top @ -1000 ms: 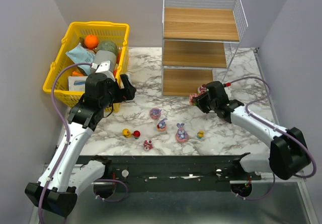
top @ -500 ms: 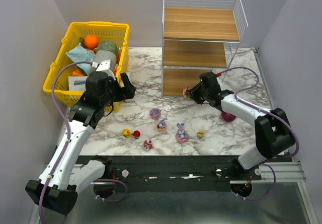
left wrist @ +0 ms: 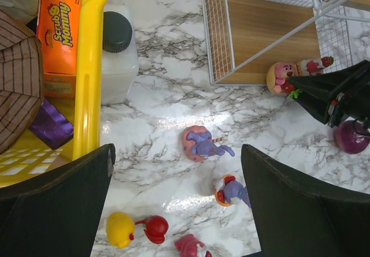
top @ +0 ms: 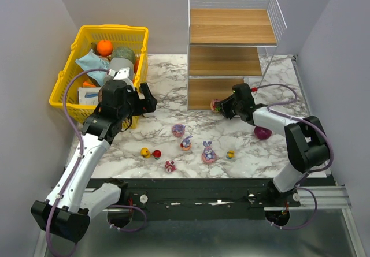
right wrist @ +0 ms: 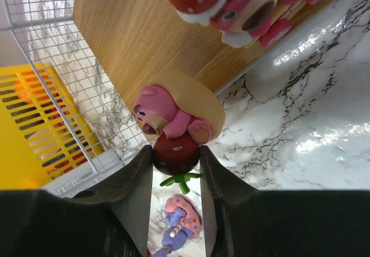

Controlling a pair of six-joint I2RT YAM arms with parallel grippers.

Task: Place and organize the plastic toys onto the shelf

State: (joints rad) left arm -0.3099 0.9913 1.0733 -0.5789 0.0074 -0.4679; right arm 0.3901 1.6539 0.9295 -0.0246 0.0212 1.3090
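Observation:
My right gripper [top: 224,106] is shut on a pink bear figurine [right wrist: 173,115] with a tan base, pinching its dark red strawberry part [right wrist: 176,152]. It holds the toy [top: 215,104] at the front edge of the shelf's [top: 231,34] bottom board [right wrist: 133,43]. A second pink bear toy [right wrist: 237,3] lies on that board. My left gripper [left wrist: 179,176] is open and empty above several toys on the table: a purple one on a pink base [left wrist: 199,143], a purple-orange one [left wrist: 228,190], a yellow one [left wrist: 119,230], a red one [left wrist: 153,228] and a pink-red one [left wrist: 191,246].
A yellow basket [top: 69,78] full of items stands at the left, with a white bottle [left wrist: 118,49] beside it. A purple ball [top: 262,133] lies right of the shelf front. A purple bunny [top: 208,152] and a small yellow toy [top: 230,153] sit near the front edge.
My right gripper has moved left and away from me with the pink bear toy, up to the bottom board's front edge, uncovering the purple ball. The left arm has barely moved.

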